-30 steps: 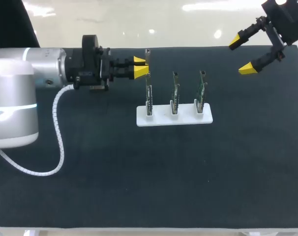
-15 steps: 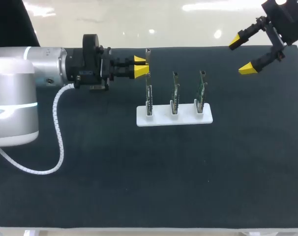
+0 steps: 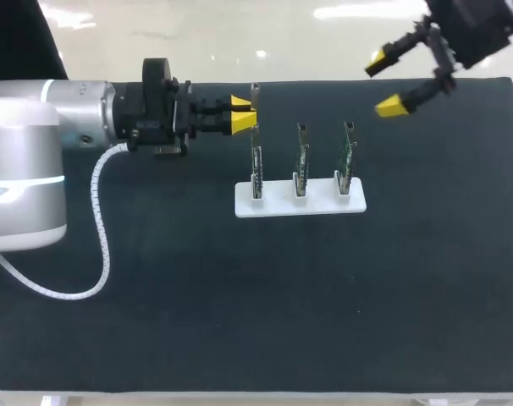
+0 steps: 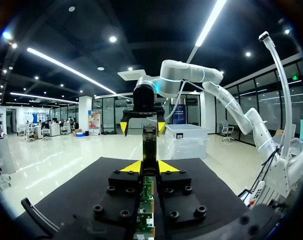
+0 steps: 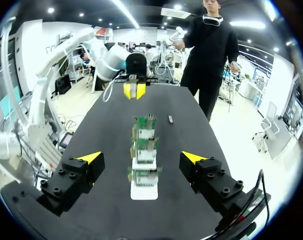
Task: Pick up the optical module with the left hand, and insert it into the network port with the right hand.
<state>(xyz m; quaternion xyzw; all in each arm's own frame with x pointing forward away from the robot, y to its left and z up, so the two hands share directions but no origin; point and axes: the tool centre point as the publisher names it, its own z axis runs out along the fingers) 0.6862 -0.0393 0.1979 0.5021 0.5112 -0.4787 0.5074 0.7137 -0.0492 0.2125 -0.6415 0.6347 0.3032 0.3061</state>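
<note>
3 upright boards block mid mat, narrow gaps betw., wide room front/sides

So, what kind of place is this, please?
Probably a robot electronics-assembly test bench: a black cloth-covered table, a white plastic holder with three upright green circuit boards, and the yellow-tipped left gripper and right gripper.

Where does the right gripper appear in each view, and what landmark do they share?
Head view: right gripper, open, over the table's far edge, right of the boards.
Left wrist view: far ahead, beyond the held optical module.
Right wrist view: its own, open, boards ahead.
Landmark: left gripper, in all three.
</note>
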